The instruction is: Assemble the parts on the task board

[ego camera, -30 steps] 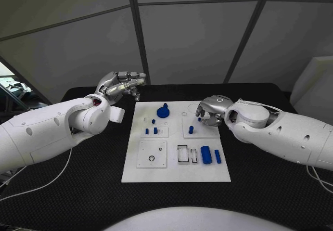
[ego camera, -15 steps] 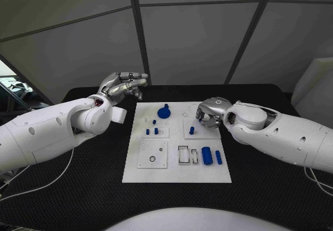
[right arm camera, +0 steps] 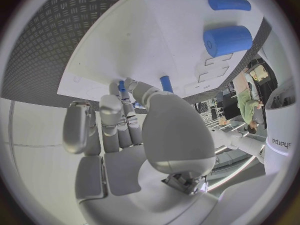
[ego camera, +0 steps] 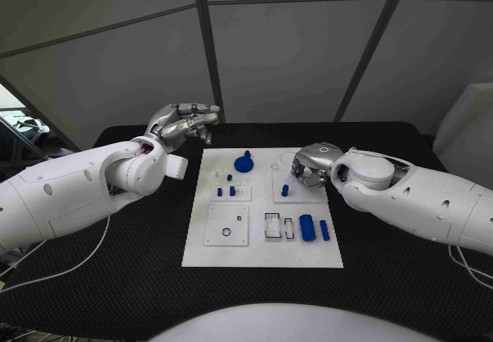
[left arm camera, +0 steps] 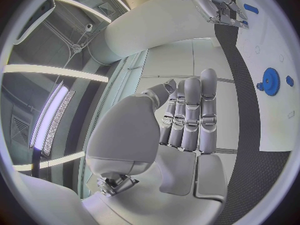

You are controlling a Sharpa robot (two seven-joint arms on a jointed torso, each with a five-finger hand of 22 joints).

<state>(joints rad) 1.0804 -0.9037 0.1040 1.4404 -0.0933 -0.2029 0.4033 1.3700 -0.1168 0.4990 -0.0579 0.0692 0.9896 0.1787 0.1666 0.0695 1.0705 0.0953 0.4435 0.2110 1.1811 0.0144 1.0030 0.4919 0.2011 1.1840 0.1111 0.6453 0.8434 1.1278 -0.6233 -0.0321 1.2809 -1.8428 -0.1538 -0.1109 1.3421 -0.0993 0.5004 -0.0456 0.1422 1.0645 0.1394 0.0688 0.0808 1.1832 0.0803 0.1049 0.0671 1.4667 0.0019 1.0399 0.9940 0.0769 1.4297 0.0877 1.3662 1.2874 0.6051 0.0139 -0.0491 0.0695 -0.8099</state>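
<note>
Both hands, left hand (ego camera: 186, 122) and right hand (ego camera: 309, 166), curl near one task board (ego camera: 262, 249).

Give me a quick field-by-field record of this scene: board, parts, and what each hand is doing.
board: white task board flat on the black table
gear: blue gear at the board's far end
cylinders: large blue cylinder and thinner one lying side by side, near right
left hand: raised off the board's far left corner, holding nothing
right hand: curled over the board's far right; contents unclear

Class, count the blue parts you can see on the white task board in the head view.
7: a gear, three small pegs, one peg near the right robot hand, two cylinders. Others may be hidden.
</note>
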